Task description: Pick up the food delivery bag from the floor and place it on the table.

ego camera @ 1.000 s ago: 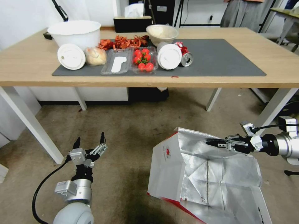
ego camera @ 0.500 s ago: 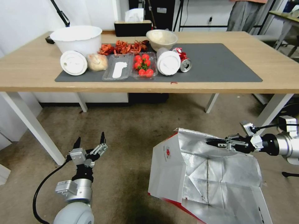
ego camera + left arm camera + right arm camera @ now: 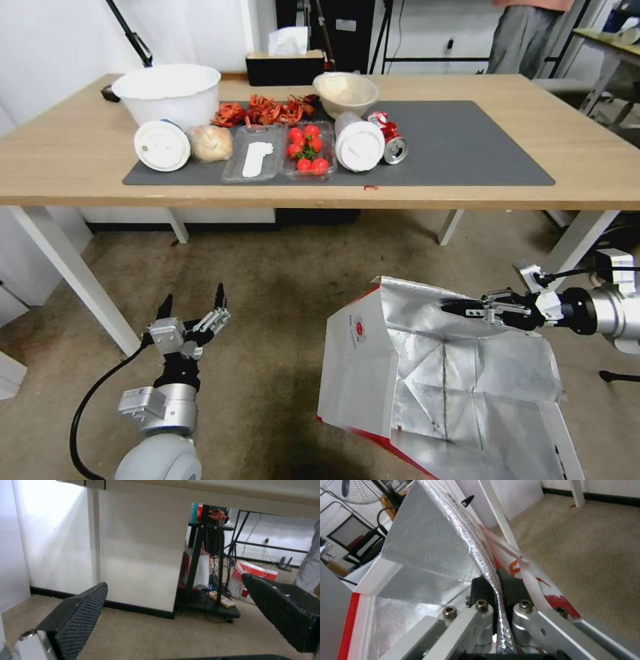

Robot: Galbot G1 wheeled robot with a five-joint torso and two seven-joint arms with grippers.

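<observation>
Nearest the robot, the left gripper (image 3: 191, 308) hangs low over the floor (image 3: 280, 287), pointing toward the table, its fingers (image 3: 81, 615) spread wide apart with nothing between them. In the left wrist view the two black textured pads frame bare carpet and a white wall panel under the tabletop.

Beside it, to the robot's right, the food delivery bag (image 3: 360, 360) stands open-mouthed, its white face with the small red round logo turned toward the left arm and its crinkly silver foil lining exposed. A red band runs along its bottom edge; whether the bottom touches the floor cannot be told. The right gripper (image 3: 460, 307) reaches in from the right at the bag's far upper rim, its fingers closed on that rim. In the right wrist view the foil edge of the bag (image 3: 486, 562) runs straight between the black pads, with a white strap handle (image 3: 526, 570) lying just outside them.

Farther off stands the tabletop (image 3: 67, 160), light wood on white legs, carrying a dark grey mat (image 3: 467, 147). On the mat sit a large white tub (image 3: 167, 93), two lidded white cups (image 3: 162, 145) lying on their sides, a clear tray of tomatoes (image 3: 308, 148), a beige bowl (image 3: 346, 92) and a crushed can (image 3: 392, 143).
</observation>
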